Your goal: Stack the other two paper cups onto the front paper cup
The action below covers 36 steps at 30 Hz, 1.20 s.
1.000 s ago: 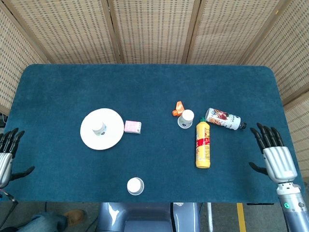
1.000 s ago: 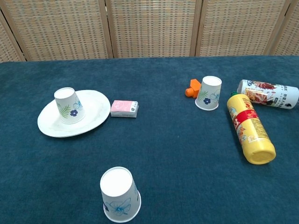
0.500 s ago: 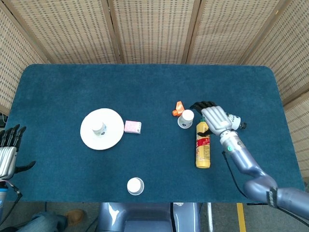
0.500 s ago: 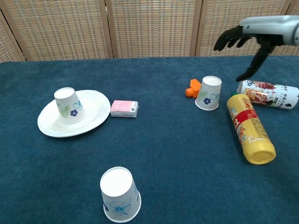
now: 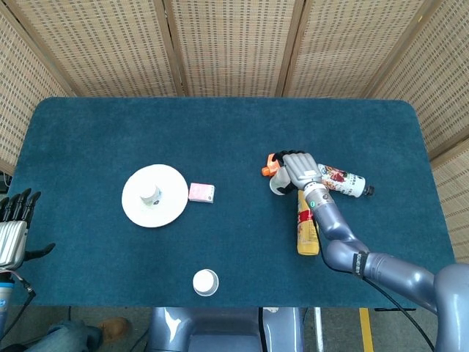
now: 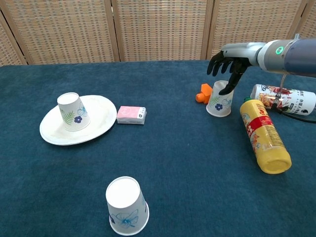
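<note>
No stacking done. Right hand is at the top of the right cup, fingers closing around it. Plate cup and front cup stand apart on the tabletop.

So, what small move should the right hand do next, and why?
Probably lower the right hand a little and close its fingers around the upside-down paper cup beside the orange block. The hand is at the top of that cup with fingers closing around it.

Right hand reaches out, fingers closing; left hand open at the table edge.
</note>
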{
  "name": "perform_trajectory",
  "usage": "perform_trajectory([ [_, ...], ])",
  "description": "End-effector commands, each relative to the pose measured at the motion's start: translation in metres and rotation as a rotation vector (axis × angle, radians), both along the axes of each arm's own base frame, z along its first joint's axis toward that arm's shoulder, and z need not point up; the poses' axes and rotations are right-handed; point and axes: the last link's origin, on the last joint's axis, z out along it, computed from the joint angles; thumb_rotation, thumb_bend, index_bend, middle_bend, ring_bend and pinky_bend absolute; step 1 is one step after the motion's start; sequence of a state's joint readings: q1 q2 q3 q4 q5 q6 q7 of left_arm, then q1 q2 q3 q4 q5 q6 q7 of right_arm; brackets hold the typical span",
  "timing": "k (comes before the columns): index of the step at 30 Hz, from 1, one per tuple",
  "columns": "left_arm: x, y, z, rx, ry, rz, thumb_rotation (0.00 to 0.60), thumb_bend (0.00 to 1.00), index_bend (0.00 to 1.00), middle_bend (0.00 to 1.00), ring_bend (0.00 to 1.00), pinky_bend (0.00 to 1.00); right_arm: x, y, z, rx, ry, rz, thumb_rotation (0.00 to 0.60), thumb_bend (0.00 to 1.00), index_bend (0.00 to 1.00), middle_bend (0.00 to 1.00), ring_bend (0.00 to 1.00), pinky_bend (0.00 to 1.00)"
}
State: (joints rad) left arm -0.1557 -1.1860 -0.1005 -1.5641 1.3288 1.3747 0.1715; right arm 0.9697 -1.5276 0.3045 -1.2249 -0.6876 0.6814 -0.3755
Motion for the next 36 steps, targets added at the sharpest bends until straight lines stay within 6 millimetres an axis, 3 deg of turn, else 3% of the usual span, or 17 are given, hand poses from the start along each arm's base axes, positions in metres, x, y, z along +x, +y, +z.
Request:
perform_trajectory([
  [1, 0.000, 0.000, 0.000, -0.001, -0.001, 0.000, 0.600, 0.00, 0.00, 0.00, 0.00, 0.00, 0.000, -0.002, -0.007, 0.011, -0.001, -0.014, 0.600, 0.35, 0.31, 0.35, 0.29, 0.28],
  [6, 0.000, 0.000, 0.001, 0.002, -0.006, -0.003, 0.600, 0.00, 0.00, 0.00, 0.00, 0.00, -0.003, -0.007, -0.010, -0.003, -0.002, -0.040, 0.600, 0.37, 0.35, 0.39, 0.35, 0.30],
  [11, 0.000, 0.000, 0.001, 0.001, -0.008, 0.001, 0.600, 0.00, 0.00, 0.00, 0.00, 0.00, -0.007, -0.008, -0.010, -0.014, -0.010, -0.053, 0.600, 0.44, 0.44, 0.50, 0.47, 0.46],
  [14, 0.000, 0.000, 0.001, 0.000, -0.007, 0.000, 0.600, 0.00, 0.00, 0.00, 0.00, 0.00, -0.005, -0.007, -0.007, -0.025, -0.035, -0.043, 0.600, 0.46, 0.46, 0.51, 0.49, 0.49],
  [19, 0.002, -0.001, 0.001, -0.001, -0.010, -0.003, 0.600, 0.00, 0.00, 0.00, 0.00, 0.00, 0.016, 0.011, 0.012, -0.019, -0.121, 0.068, 0.600, 0.47, 0.47, 0.52, 0.50, 0.49],
  [25, 0.003, -0.002, -0.002, -0.016, -0.011, -0.008, 0.600, 0.00, 0.00, 0.00, 0.00, 0.00, 0.040, 0.046, 0.034, 0.025, -0.187, 0.200, 0.600, 0.47, 0.47, 0.52, 0.50, 0.49],
  [31, 0.011, -0.008, -0.002, -0.022, -0.019, -0.048, 0.600, 0.00, 0.00, 0.00, 0.00, 0.00, 0.062, 0.123, 0.051, 0.140, -0.193, 0.427, 0.600, 0.48, 0.47, 0.52, 0.51, 0.48],
  [36, 0.015, -0.013, 0.000, -0.025, -0.027, -0.073, 0.600, 0.00, 0.00, 0.00, 0.00, 0.00, 0.075, 0.161, 0.045, 0.244, -0.168, 0.554, 0.600, 0.48, 0.48, 0.53, 0.51, 0.49],
])
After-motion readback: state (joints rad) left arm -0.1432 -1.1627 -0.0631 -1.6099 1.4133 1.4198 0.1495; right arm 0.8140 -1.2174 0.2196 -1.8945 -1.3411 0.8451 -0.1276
